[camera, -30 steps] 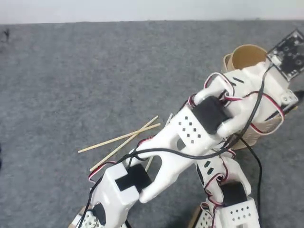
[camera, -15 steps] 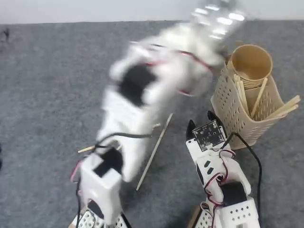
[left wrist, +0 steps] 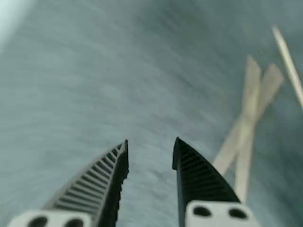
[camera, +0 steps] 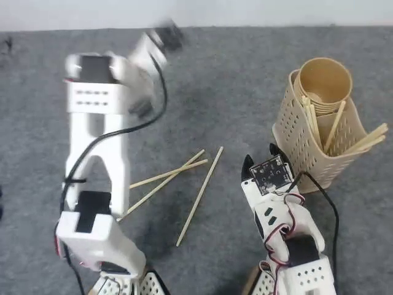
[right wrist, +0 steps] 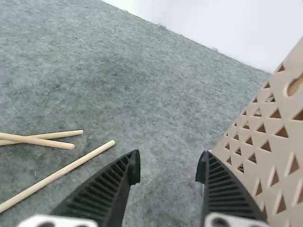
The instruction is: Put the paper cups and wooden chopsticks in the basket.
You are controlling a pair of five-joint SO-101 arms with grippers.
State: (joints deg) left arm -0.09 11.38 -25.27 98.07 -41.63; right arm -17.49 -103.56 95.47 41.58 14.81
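The beige perforated basket (camera: 319,138) stands at the right and holds stacked paper cups (camera: 323,80) and several wooden chopsticks (camera: 314,120). Three chopsticks lie loose on the grey mat: two crossed (camera: 169,174) and one beside them (camera: 200,195). My left gripper (camera: 167,35) is raised left of the middle, open and empty (left wrist: 150,144), with the crossed chopsticks (left wrist: 246,123) ahead of it. My right gripper (camera: 260,155) rests low beside the basket (right wrist: 265,156), open (right wrist: 169,158), with loose chopsticks (right wrist: 38,138) off to one side.
A grey mat (camera: 221,80) covers the table up to a pale wall at the back. Cables trail along both arms. Bare mat lies between the loose chopsticks and the basket.
The left arm swung from over the basket to the left of the mat's middle, uncovering the cups and chopsticks in the basket. The right arm stayed put.
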